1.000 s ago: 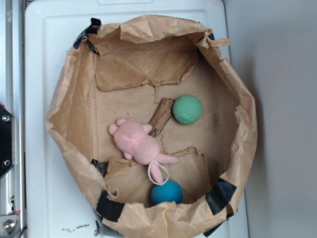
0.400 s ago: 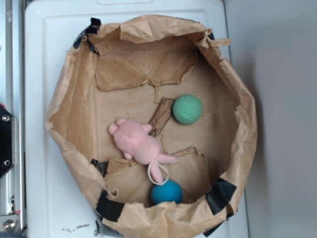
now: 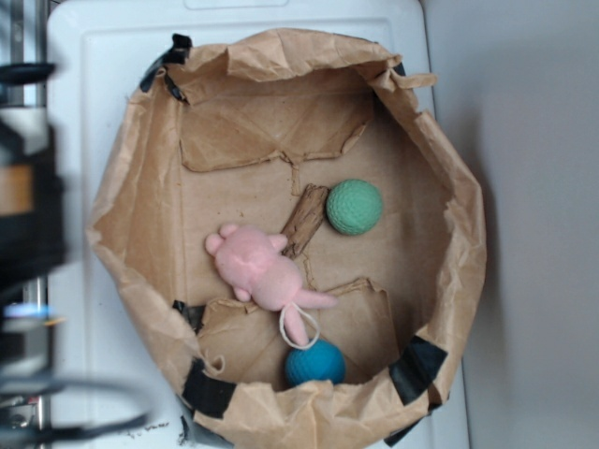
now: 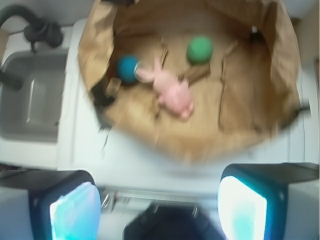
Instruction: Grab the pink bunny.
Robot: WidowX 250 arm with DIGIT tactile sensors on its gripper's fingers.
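Observation:
The pink bunny [image 3: 262, 271] lies on its side on the floor of a brown paper bag [image 3: 131, 243], head to the left and white string loop towards the blue ball. In the wrist view the pink bunny [image 4: 172, 92] sits far ahead, inside the bag. My gripper [image 4: 159, 207] is open, its two pale blue pads wide apart with nothing between them, and it hangs over the white surface short of the bag's rim. In the exterior view only my blurred dark arm [image 3: 28, 215] shows at the left edge, outside the bag.
A green ball [image 3: 355, 207] and a brown wood piece [image 3: 303, 220] lie right of the bunny's head. A blue ball [image 3: 315, 362] rests by its legs. The bag's crumpled walls ring everything. A grey sink [image 4: 30, 95] with a black faucet [image 4: 35, 27] lies left in the wrist view.
My arm has swept into the exterior view along the left edge, blurred by motion. The bunny, the balls and the wood piece have not moved.

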